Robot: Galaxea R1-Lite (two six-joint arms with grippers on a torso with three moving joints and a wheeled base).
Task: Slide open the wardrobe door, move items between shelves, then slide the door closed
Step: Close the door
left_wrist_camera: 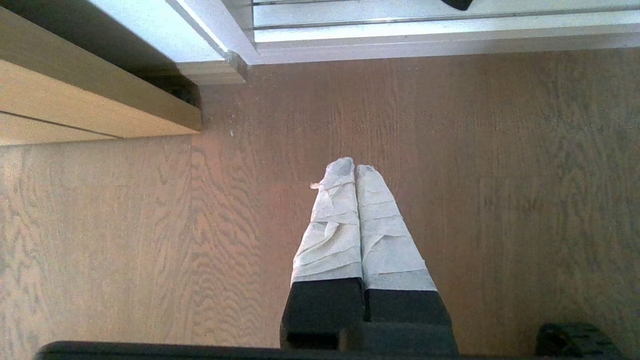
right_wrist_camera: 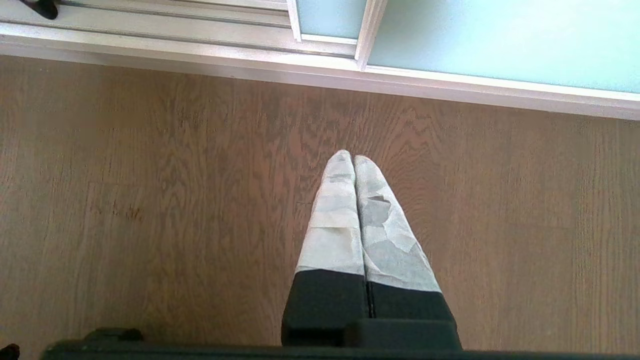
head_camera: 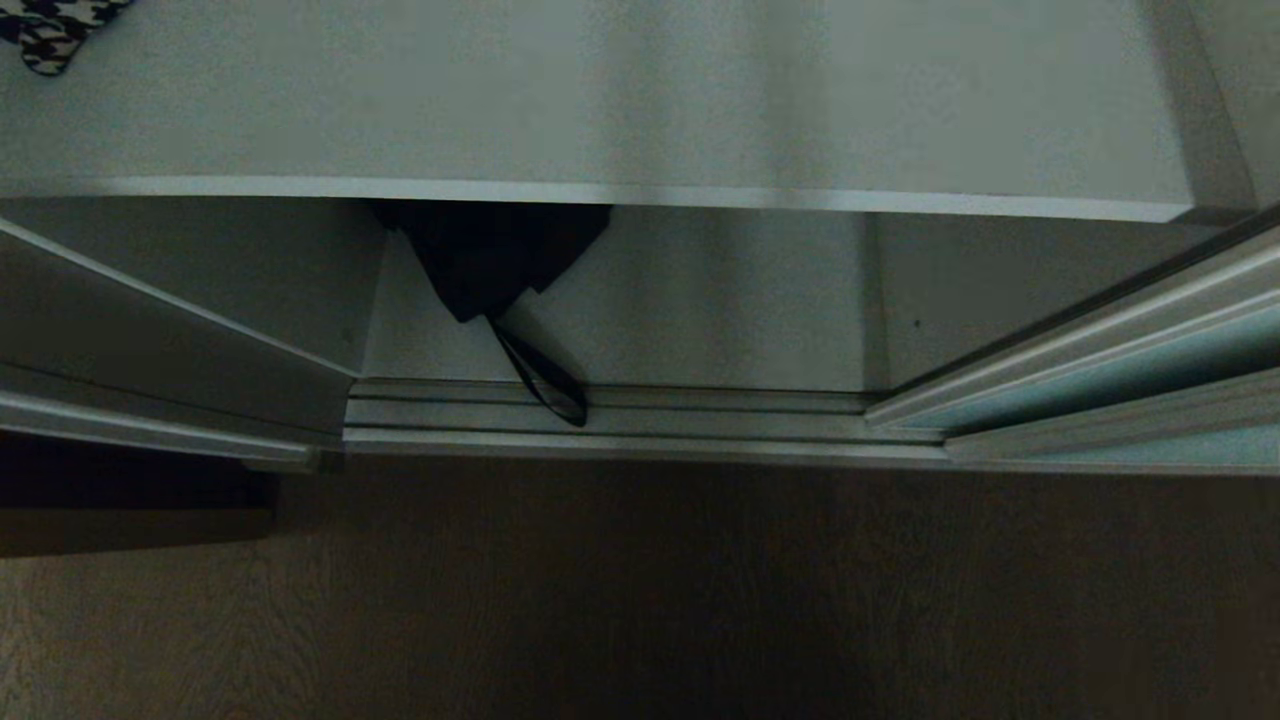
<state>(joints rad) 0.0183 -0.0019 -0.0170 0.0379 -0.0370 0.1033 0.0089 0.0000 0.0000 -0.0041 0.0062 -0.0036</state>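
The black garment (head_camera: 495, 255) slumps on the bottom shelf (head_camera: 700, 330) under the upper board, its strap (head_camera: 540, 380) trailing over the door track — soft, light, floppy (best pinched at the bunched cloth) — while left gripper (left_wrist_camera: 355, 167) and right gripper (right_wrist_camera: 353, 156) hang pressed shut over the floor (left_wrist_camera: 475, 175), empty.

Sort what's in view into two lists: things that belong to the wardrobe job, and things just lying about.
Part of the job:
- sliding wardrobe door, slid open to the right
- black garment on the lower shelf, its strap hanging over the door track
- upper shelf

Just lying about:
- houndstooth cloth at the upper shelf's far left
- beige cabinet
- wood floor
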